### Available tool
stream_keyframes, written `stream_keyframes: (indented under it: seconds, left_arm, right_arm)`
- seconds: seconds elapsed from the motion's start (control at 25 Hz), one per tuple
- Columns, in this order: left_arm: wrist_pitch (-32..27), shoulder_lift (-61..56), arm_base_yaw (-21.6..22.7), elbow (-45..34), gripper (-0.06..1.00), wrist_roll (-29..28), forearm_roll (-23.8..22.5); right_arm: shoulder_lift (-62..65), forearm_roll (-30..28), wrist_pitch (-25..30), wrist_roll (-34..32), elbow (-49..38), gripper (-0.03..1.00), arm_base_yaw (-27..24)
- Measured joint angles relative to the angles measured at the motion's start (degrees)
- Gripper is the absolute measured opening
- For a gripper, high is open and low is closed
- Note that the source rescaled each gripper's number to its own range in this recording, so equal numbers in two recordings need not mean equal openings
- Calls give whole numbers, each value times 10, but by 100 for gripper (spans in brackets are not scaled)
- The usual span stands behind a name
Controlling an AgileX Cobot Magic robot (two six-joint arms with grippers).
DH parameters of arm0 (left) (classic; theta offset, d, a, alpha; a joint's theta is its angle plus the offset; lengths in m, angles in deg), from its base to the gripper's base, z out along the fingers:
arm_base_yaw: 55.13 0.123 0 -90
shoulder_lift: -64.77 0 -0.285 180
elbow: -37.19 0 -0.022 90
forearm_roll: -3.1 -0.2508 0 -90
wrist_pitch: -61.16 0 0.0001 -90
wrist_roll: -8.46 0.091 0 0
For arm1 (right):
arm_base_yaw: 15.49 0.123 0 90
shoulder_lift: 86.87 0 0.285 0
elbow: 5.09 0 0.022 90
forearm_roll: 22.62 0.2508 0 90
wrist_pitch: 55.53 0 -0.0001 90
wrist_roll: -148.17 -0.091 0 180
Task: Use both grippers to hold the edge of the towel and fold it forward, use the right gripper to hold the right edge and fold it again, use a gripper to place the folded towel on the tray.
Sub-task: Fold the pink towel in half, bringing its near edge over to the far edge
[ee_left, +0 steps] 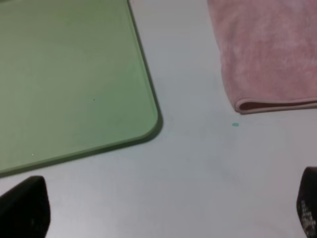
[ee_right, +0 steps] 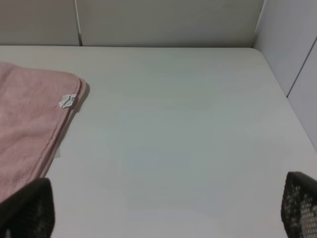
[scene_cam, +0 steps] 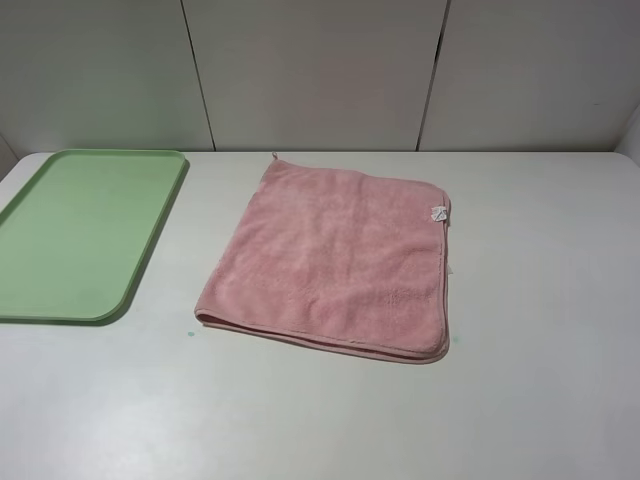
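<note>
While flat near smooth green tray (scene_cam: 60, 240), fluffy pink towel (scene_cam: 335, 255); both end effectors (ee_left: 166, 208) (ee_right: 163, 208) wide.

Under the wide-spread jaws of the left end effector (ee_left: 167, 203) the surface (ee_left: 198, 168) is bare. A free strip runs ahead between the low tray (ee_left: 74, 74) on its left and the towel (ee_left: 267, 49) on its right. Ahead of the right end effector (ee_right: 168, 198), jaws also apart, open surface reaches the back wall (ee_right: 168, 22), with the towel's edge to the left and a side wall (ee_right: 292, 49) to the right.
</note>
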Motion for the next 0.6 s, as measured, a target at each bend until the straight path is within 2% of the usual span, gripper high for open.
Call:
stream_keyframes:
  seconds: [0.6]
  left_arm:
    - [0,0,0,0,100,0,0]
  right_arm:
    - [0,0,0,0,0,100,0]
